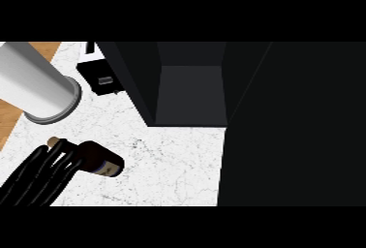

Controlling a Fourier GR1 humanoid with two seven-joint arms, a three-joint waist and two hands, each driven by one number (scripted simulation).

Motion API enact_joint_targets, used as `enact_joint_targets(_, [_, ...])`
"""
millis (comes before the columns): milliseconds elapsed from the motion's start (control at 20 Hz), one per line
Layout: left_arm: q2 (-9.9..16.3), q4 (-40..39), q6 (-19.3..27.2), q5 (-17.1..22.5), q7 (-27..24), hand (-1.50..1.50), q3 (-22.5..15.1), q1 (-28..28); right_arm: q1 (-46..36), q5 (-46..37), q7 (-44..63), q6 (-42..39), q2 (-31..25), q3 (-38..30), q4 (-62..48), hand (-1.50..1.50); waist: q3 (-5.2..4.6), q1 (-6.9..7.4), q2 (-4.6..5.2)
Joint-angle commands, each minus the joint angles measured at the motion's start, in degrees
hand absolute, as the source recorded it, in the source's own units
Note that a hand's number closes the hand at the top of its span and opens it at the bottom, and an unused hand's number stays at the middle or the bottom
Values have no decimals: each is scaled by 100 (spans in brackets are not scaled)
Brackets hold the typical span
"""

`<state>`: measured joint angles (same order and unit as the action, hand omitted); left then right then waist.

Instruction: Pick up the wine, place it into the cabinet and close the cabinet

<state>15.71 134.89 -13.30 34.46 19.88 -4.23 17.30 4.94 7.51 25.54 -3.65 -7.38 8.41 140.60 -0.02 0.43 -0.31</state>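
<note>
The wine bottle (100,160) stands upright on the white marble counter (172,169) at the lower left. It is dark, with a tan top and a pale label near its base. My left hand (39,174) shows as long black fingers wrapped over the bottle's neck and shoulder, hiding part of it. A grey cylinder (36,82) fills the upper left. The black cabinet (190,92) stands open at top centre, its dark interior showing, about a bottle's length to the right of the bottle. The cabinet's door (293,126) covers the right side. My right hand does not show.
A small black box (103,80) sits on the counter beside the cabinet's left wall. A wooden strip (10,121) runs along the counter's left edge. Bare marble lies between the bottle and the cabinet's front.
</note>
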Motion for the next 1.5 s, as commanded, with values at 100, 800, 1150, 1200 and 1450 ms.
enact_joint_targets(100, [72, 1076, 148, 1006, 317, -150, 520, 36, -26, 68, 349, 128, -21, -96, 513, -150, 1, 8, -4])
enact_joint_targets(800, [592, -102, -268, 2232, 704, -150, 2393, -557, -238, 87, 627, 154, -66, -169, 571, -150, 2, -16, 15])
enact_joint_targets(1150, [380, -1086, -660, 1811, 742, -150, 1996, -866, -51, 77, 755, 91, -54, 35, 1033, -150, 1, -88, 22])
enact_joint_targets(1200, [940, -1643, -525, 2318, 972, -150, 2580, -1392, -417, 71, 967, 238, -49, -126, 846, -150, 0, -83, 29])
enact_joint_targets(1450, [327, -1563, -1162, 1606, 757, -150, 2066, -826, -398, 301, 1161, 149, -93, -219, 1031, -150, 2, -68, 23])
